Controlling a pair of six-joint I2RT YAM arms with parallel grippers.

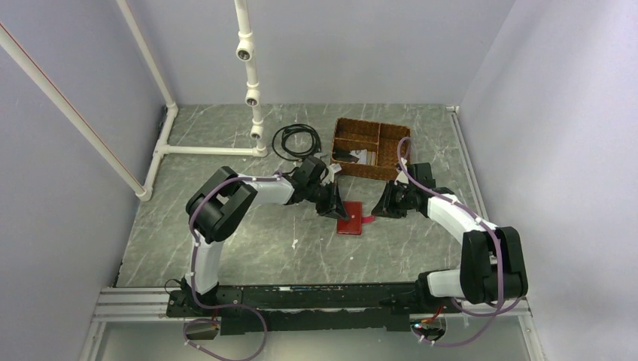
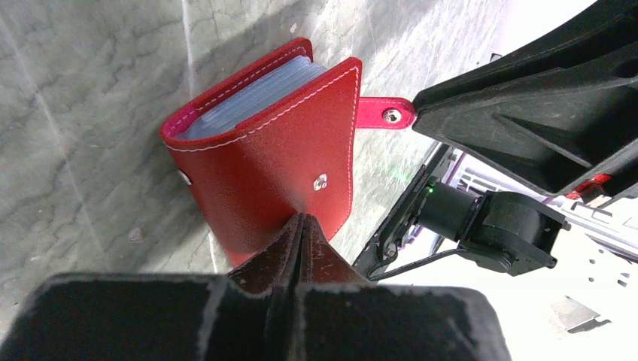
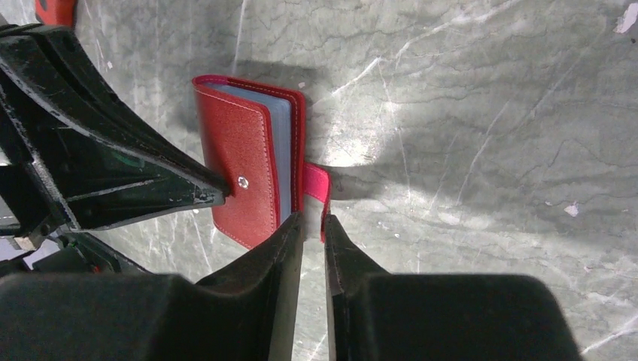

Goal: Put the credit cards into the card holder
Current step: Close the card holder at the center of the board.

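two grips on card holder (image 1: pixel 350 219), left end effector (image 2: pixel 301 220) clenched on cover (image 2: pixel 278 150), right end effector (image 3: pixel 314 222) on tab (image 3: pixel 317 184), contents unclear

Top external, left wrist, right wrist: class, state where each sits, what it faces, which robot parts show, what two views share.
Top external: high behind the robot, looking down at the table; left arm and right arm show.
Left wrist: on the left arm, facing the card holder; left tool shows.
Right wrist: on the right arm, facing down; right tool shows.
Shared: both wrist views show the card holder.
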